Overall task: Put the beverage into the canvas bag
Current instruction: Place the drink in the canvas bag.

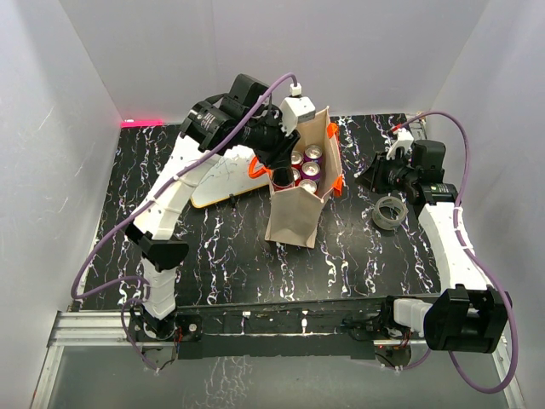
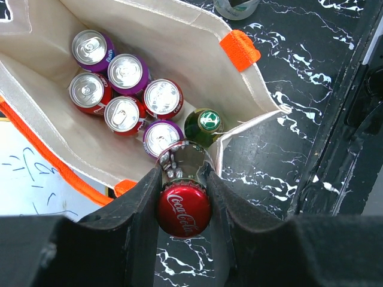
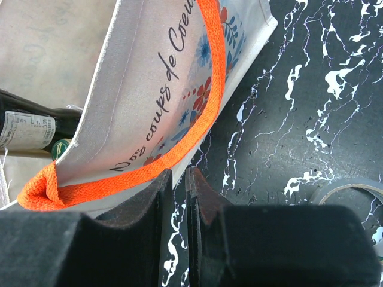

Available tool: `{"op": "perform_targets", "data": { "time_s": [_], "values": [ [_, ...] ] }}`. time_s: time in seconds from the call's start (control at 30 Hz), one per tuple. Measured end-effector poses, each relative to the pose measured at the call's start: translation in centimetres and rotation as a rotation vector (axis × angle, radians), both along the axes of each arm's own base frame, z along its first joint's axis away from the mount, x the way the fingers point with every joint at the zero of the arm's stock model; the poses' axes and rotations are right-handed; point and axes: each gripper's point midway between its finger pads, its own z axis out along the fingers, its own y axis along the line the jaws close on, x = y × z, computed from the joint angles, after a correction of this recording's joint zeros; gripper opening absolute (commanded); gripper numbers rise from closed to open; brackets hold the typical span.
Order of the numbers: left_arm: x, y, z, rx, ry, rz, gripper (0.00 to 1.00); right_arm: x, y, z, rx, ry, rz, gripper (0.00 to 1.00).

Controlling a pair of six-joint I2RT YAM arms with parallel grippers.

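Now the cola bottle (image 2: pixel 184 210) is clamped between the left jaws, which grip its neck just under the red cap. Its body points down and away from them, over the near rim and into the canvas bag (image 2: pixel 179 36).

The bag stands open on the dark marbled surface (image 2: pixel 287 89), directly beyond these jaws. Inside it, six cans (image 2: pixel 125 89) with silver tops, some purple and some red, stand close together. A green bottle (image 2: pixel 206 122) stands just beyond the held one.

To the left of the left jaws, beside the bag, lies a white board (image 2: pixel 30 179) with blue scribbles.

On the other side of the bag, the right jaws are almost together, with only a thin slit between them. Their tips are a little short of the orange handle (image 3: pixel 209 107), and they hold nothing. To the right of these jaws a roll of tape (image 3: pixel 347 191) lies flat on the surface.
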Motion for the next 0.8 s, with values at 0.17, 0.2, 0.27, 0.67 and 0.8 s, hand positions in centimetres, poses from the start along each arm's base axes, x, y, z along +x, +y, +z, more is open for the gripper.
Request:
{"op": "perform_targets", "data": {
  "time_s": [0.17,0.2,0.27,0.67,0.8],
  "values": [
    [-0.23,0.23,0.12,0.004,-0.003,-0.004,0.00,-0.04,0.01,0.13,0.001,-0.004,0.000,0.18],
    [-0.30,0.30,0.10,0.005,-0.002,-0.005,0.00,-0.06,0.02,0.16,0.001,-0.004,-0.001,0.18],
    [-0.38,0.38,0.05,0.008,0.000,-0.006,0.00,-0.10,0.02,0.26,0.001,-0.007,-0.001,0.18],
    [-0.44,0.35,-0.74,0.021,0.019,-0.007,0.00,-0.30,0.03,0.65,0.000,-0.021,-0.001,0.18],
    [-0.49,0.43,-0.65,0.022,0.020,-0.005,0.00,-0.31,0.03,0.58,0.000,-0.019,-0.001,0.18]
  ]
}}
